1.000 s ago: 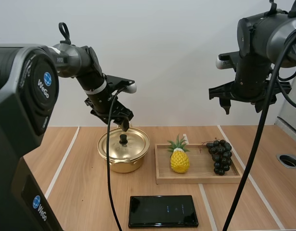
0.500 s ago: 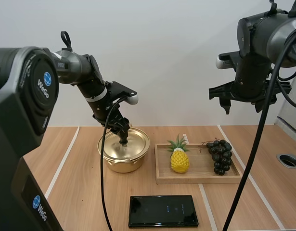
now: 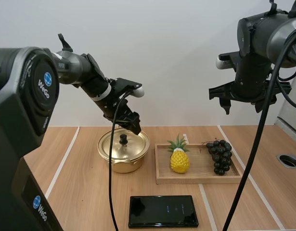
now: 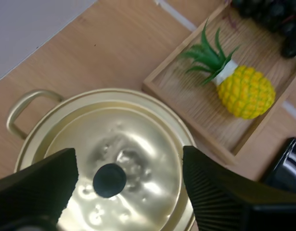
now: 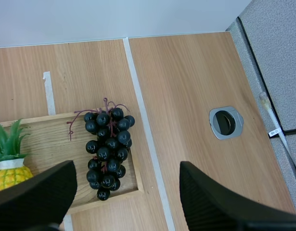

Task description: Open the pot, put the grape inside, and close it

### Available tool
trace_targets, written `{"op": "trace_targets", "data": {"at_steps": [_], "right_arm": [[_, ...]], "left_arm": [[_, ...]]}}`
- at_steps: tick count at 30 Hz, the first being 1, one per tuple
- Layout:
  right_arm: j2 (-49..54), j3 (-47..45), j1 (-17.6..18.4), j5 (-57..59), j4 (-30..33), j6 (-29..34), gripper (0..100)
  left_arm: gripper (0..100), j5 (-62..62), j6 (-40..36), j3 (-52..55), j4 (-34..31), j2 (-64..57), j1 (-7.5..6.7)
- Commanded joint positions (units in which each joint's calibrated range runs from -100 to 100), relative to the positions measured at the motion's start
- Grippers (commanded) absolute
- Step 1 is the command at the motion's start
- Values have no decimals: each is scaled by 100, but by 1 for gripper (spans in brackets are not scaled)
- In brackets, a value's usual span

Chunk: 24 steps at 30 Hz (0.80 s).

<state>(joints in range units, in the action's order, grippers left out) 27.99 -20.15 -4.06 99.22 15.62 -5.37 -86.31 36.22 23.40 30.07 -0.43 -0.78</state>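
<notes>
The gold pot [image 3: 122, 159] stands left of centre with its lid [image 3: 124, 146] on, a black knob [image 3: 123, 139] in the middle. My left gripper [image 3: 134, 126] hovers open just above the pot's back right rim. In the left wrist view its fingers [image 4: 37, 187] stand wide apart over the lid [image 4: 138, 144], and the knob [image 4: 109, 180] lies between them, untouched. The dark grapes [image 3: 220, 156] lie at the right end of the wooden tray [image 3: 200, 179]. My right gripper [image 3: 242, 107] hangs open high above the grapes [image 5: 108, 149].
A toy pineapple [image 3: 179, 158] lies in the tray's left half. A black phone [image 3: 163, 211] rests near the front edge. A round cable hole [image 3: 289, 160] sits at the table's far right. White tape lines cross the wooden tabletop.
My left gripper dropped down to the lid knob, then rose and shifted right off it. The lid stays on the pot. The right arm has not moved.
</notes>
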Motion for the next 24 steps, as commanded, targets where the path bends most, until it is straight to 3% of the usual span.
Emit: {"op": "trace_targets", "data": {"at_steps": [1, 5, 20, 24], "right_arm": [[44, -11, -18, 78, 16, 17, 100], [44, -11, -18, 78, 16, 17, 100], [44, -11, -18, 78, 16, 17, 100], [44, -11, -18, 78, 16, 17, 100]], "left_arm": [[100, 175, -342, 21, 113, -14, -19], [100, 512, -571, 21, -205, -14, -19], [100, 368, -665, 21, -257, 426, -19], [100, 724, -953, 21, -659, 503, -19]]}}
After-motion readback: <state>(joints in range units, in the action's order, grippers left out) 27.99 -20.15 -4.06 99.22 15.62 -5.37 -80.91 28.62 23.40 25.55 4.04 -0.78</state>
